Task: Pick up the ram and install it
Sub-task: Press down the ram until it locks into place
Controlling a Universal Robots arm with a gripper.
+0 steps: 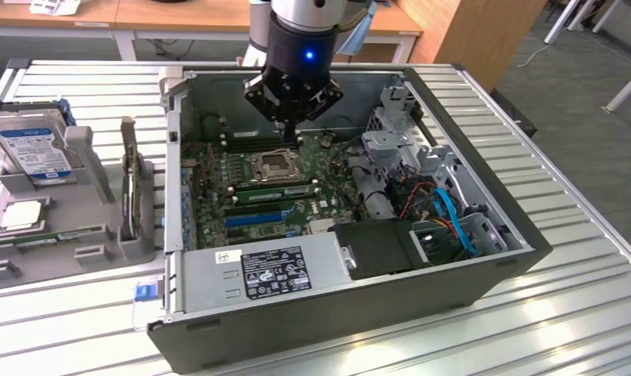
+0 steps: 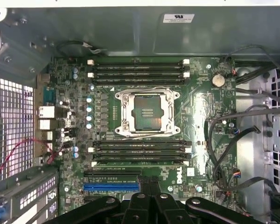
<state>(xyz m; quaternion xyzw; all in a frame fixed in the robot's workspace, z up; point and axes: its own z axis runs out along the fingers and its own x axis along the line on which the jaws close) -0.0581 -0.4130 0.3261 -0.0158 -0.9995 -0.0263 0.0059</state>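
Note:
The ram looks like the long thin stick standing on its edge in a grey holder, left of the computer case in the exterior view. My gripper hangs well above the motherboard, over the black memory slots beside the processor socket. Its dark fingers come together with nothing between them. A thin green strip lies along the slots on the socket's other side; whether it is a seated stick I cannot tell.
The open case has raised walls, a power supply at the front and cables with a drive cage on the exterior view's right. The grey holder also carries a silver hard drive and a square processor chip.

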